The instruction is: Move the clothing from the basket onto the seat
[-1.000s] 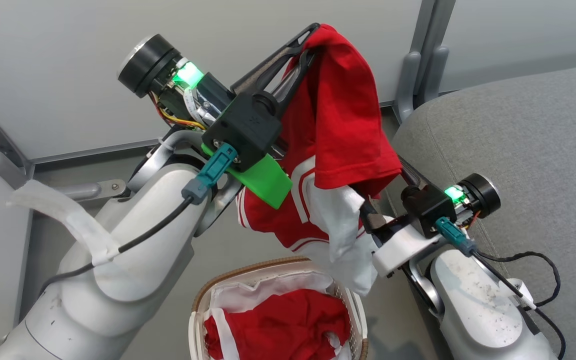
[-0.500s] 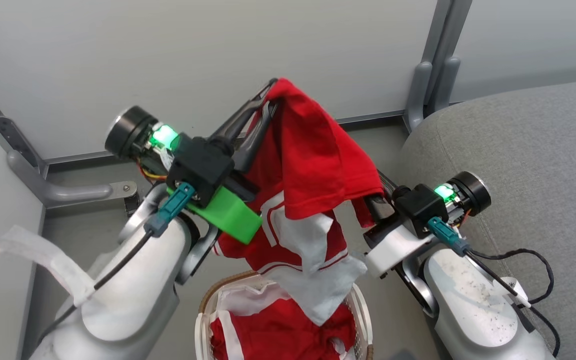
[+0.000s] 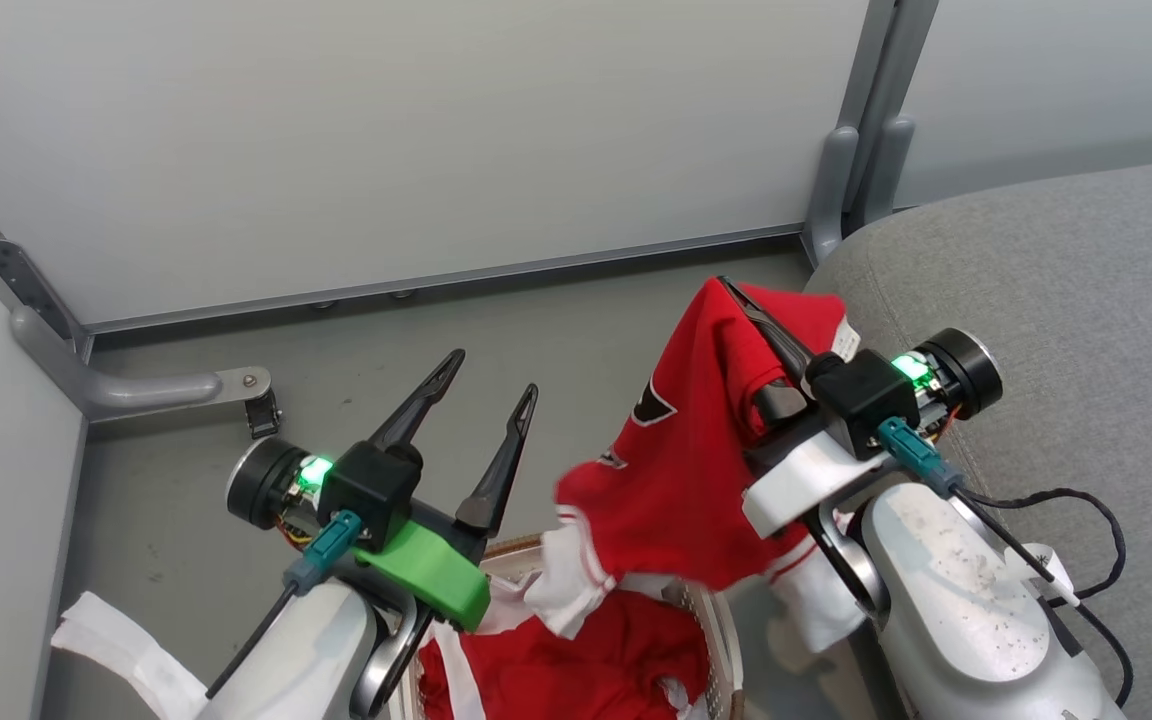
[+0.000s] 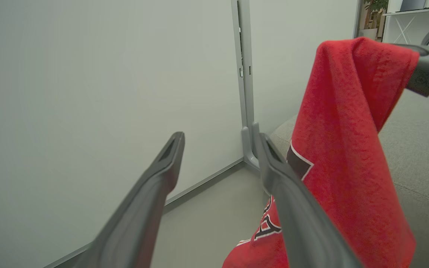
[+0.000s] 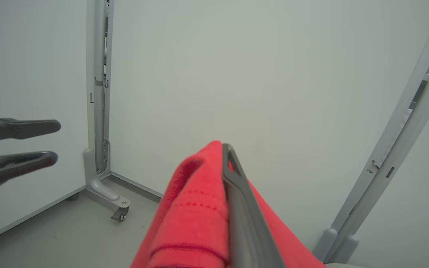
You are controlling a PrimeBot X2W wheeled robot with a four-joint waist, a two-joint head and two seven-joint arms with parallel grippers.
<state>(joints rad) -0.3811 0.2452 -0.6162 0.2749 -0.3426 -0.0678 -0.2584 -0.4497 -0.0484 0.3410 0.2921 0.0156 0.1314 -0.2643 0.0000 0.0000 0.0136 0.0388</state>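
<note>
A red and white jersey (image 3: 686, 470), part of the clothing, hangs from my right gripper (image 3: 731, 292), which is shut on its top fold beside the grey seat (image 3: 1066, 320). Its white hem trails down over the basket (image 3: 721, 625), where more red clothing (image 3: 576, 670) lies on a white liner. My left gripper (image 3: 491, 375) stands open and empty to the left of the jersey, above the floor. In the left wrist view the open left gripper (image 4: 220, 139) has the jersey (image 4: 348, 156) just to its right. In the right wrist view the jersey (image 5: 196, 216) is draped over my right gripper (image 5: 223, 147).
Pale partition panels (image 3: 386, 140) close off the back and the left. A grey post (image 3: 851, 130) stands in the corner by the seat, and a caster foot (image 3: 256, 410) sits on the floor at the left. Grey floor (image 3: 586, 320) lies between the grippers and the panels.
My left gripper has opened, let go of the jersey and dropped down to the left. The jersey now hangs from my right gripper alone, lower and nearer the seat.
</note>
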